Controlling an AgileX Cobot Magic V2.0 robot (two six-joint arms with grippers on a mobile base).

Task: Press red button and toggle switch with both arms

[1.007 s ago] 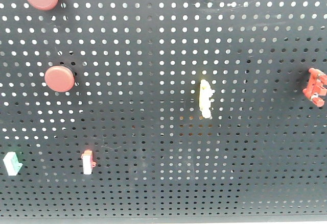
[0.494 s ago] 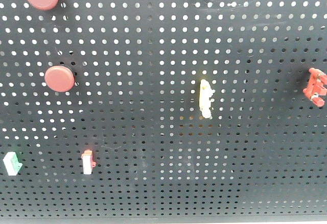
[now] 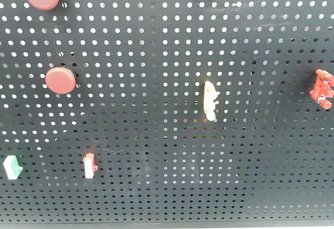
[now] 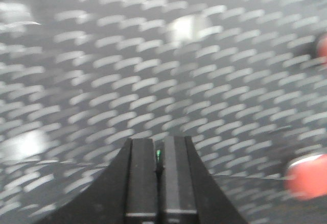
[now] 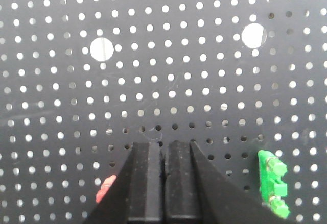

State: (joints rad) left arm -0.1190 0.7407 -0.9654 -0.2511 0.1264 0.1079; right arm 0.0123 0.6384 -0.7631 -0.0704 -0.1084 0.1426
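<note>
The left gripper (image 4: 159,150) rises from the bottom edge of its wrist view, just left of centre, its two black fingers (image 4: 140,175) standing side by side and parallel with only a thin dark seam between them. The whole of this view is smeared. The right gripper (image 5: 164,152) sits in the same place in its own wrist view, sharp and steady, its black fingers (image 5: 148,180) pressed flat together, tips level, flaring wider toward the base.
</note>
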